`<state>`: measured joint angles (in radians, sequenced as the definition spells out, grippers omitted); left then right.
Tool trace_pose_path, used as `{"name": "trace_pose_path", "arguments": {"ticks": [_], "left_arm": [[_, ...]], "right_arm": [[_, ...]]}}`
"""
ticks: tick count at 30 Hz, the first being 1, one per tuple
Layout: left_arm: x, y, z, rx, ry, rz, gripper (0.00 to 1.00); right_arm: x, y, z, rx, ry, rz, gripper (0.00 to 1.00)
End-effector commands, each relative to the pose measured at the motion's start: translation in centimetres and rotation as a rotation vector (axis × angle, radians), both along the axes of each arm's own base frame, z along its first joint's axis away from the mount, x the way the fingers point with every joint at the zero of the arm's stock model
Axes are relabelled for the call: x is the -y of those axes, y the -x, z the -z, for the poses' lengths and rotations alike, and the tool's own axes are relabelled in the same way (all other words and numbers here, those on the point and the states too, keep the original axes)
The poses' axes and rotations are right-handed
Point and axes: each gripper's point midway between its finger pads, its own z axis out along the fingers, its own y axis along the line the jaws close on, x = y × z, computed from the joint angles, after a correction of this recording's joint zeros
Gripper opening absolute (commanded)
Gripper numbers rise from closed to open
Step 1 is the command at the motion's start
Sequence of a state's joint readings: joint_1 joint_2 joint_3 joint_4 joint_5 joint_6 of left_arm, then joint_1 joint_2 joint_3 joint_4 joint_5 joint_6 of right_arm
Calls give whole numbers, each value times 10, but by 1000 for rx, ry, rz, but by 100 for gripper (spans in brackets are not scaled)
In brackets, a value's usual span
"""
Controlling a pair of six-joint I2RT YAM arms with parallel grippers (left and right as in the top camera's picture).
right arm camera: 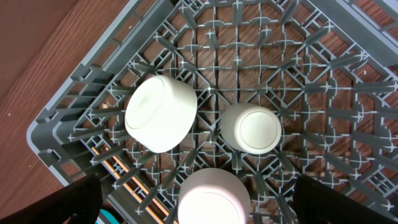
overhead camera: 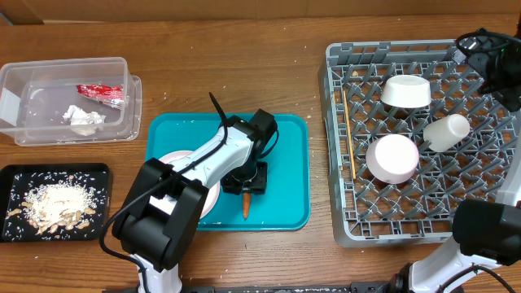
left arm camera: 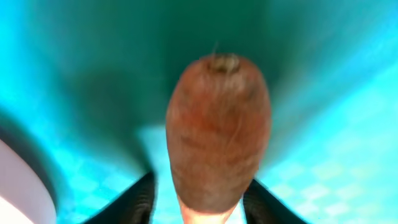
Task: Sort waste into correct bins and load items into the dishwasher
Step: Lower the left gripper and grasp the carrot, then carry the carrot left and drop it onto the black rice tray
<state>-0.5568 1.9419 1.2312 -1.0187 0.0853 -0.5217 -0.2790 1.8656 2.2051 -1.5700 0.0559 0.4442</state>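
A small orange carrot lies on the teal tray. My left gripper is low over it, its open fingers either side of the carrot, with a gap showing on the left. A pale plate sits on the tray, partly under the arm. My right gripper hovers open and empty above the grey dish rack. The rack holds two white bowls, a white cup and the chopsticks.
The clear tub at the far left holds a red wrapper and a white tissue. The black tray at the front left holds beige food scraps. Bare wood lies between the teal tray and the rack.
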Motion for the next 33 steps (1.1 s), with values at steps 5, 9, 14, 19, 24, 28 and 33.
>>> {"name": "trace_pose_path", "arguments": {"ticks": [5, 9, 14, 19, 24, 28, 33], "left_arm": [[12, -16, -20, 16, 31, 15, 11], [12, -31, -37, 40, 39, 5, 9], [-12, -61, -73, 81, 14, -74, 10], [-74, -90, -113, 107, -36, -240, 6], [-160, -110, -129, 117, -7, -552, 8], [-222, -109, -129, 112, 50, -764, 8], [-297, -98, -130, 147, 64, -1003, 4]], "right_arm": [[0, 0, -12, 36, 11, 1, 100], [0, 0, -12, 37, 11, 1, 100], [0, 0, -12, 37, 11, 1, 100], [0, 0, -12, 37, 11, 1, 100], [0, 0, -12, 37, 11, 1, 100], [0, 0, -12, 37, 11, 1, 100], [0, 0, -12, 36, 11, 1, 100]]}}
